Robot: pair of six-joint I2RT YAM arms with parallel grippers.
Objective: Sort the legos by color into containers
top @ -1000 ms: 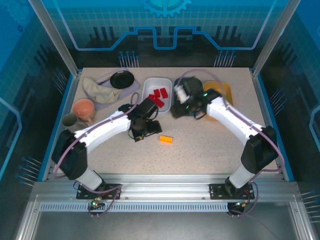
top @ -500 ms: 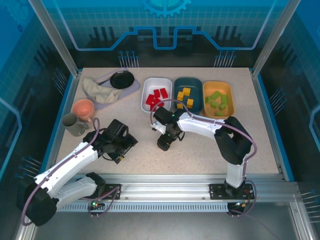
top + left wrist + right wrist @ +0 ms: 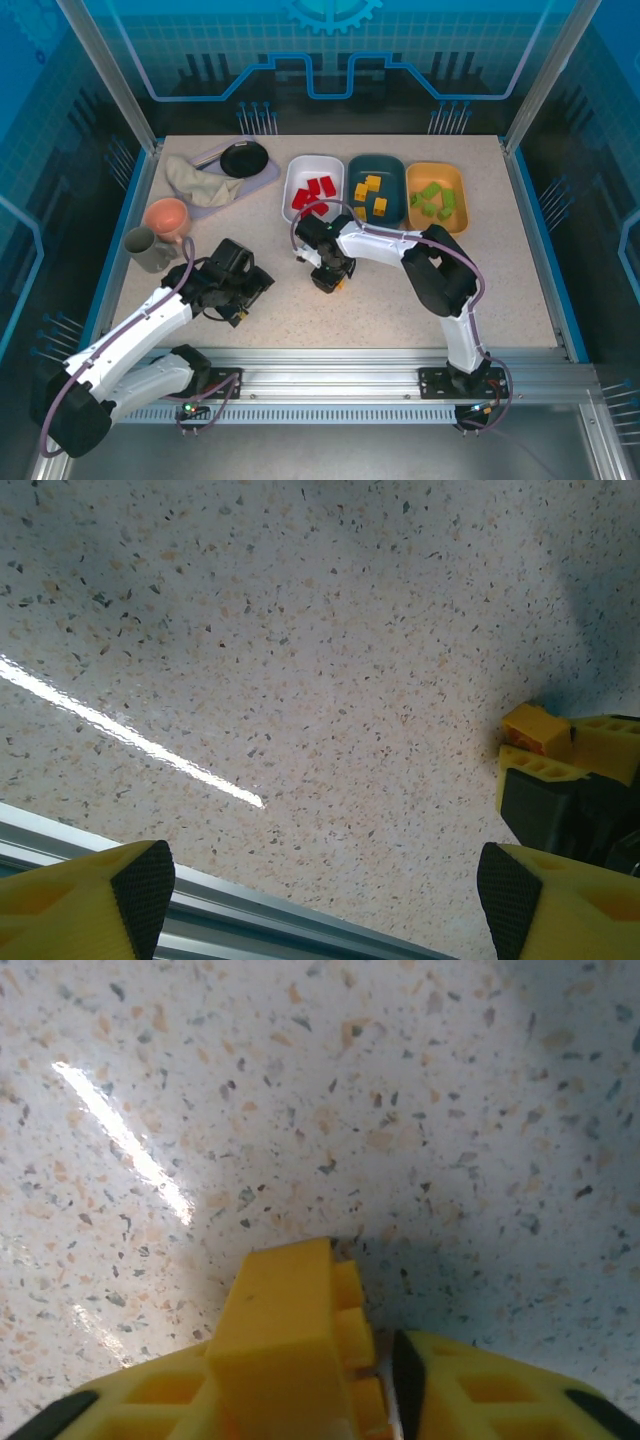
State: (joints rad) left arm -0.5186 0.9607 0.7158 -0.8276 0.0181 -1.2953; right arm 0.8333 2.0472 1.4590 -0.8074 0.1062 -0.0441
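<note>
Right gripper (image 3: 333, 278) has dropped and is clenching the small yellow-orange studded plastic brick (image 3: 288, 1355); left gripper (image 3: 247, 293) is hanging released. Likely the last stray, bound for the shallow dark teal plastic tray (image 3: 392, 172).

My left arm (image 3: 130, 335) and right arm (image 3: 385, 243) wear white shells with black joints; a thin grey-purple cable (image 3: 296, 222) loops beside each. My left pincer (image 3: 320, 885) has yellow fingers (image 3: 60, 910) with black pads (image 3: 140, 885).

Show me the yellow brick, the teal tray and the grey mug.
yellow brick (image 3: 283, 1340), right wrist view, on its smooth side face.
teal tray (image 3: 392, 172), top external view, bare floor near its far edge.
grey mug (image 3: 150, 252), top external view, on its outer wall.
</note>
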